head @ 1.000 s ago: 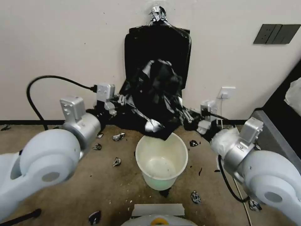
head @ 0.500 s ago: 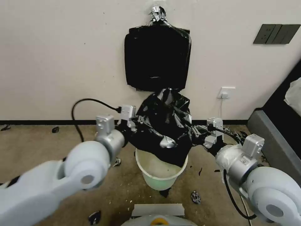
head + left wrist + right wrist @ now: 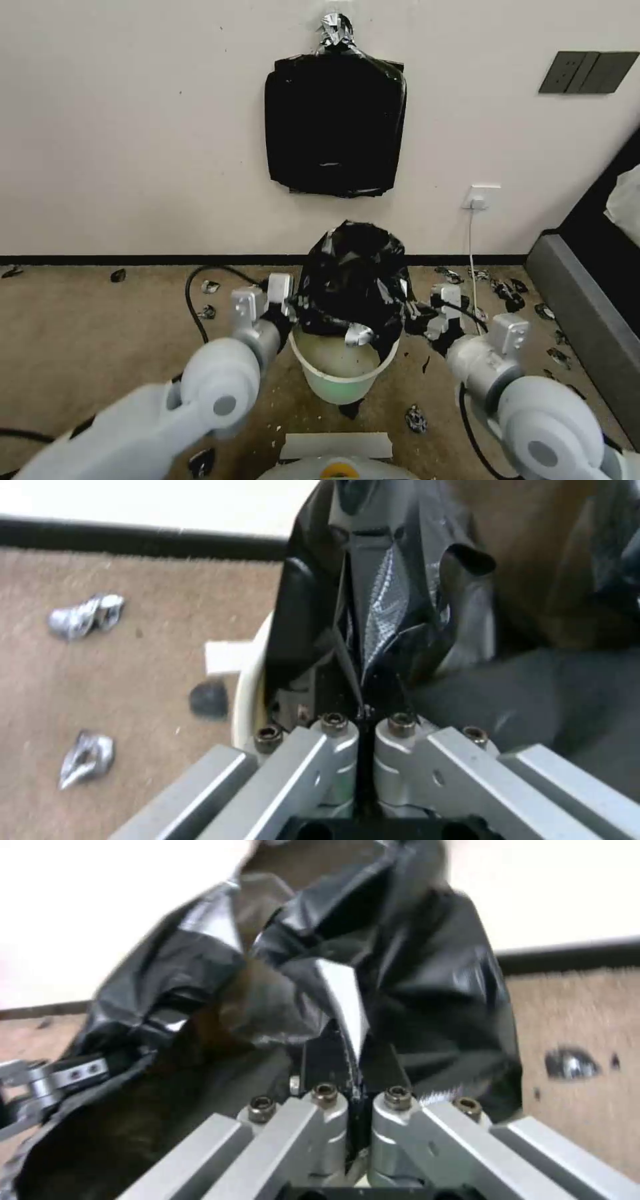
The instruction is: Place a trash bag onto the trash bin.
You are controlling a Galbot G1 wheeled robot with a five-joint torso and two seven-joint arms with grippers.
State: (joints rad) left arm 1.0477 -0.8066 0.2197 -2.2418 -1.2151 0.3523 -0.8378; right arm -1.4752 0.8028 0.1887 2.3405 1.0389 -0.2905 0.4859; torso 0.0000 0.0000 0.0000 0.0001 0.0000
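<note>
The thin glossy black plastic trash bag (image 3: 353, 283) billows directly above the round cream-white plastic trash bin (image 3: 343, 383), its mouth stretched sideways between the left tool (image 3: 293, 308) and right tool (image 3: 412, 311), both clamped on its edges, above the rim.

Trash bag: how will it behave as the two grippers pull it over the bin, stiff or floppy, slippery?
The trash bag is probably very floppy: it balloons and crumples between the left gripper and right gripper. Its glossy film looks slippery, so it may slide off the trash bin rim. It seems light and thin.
</note>
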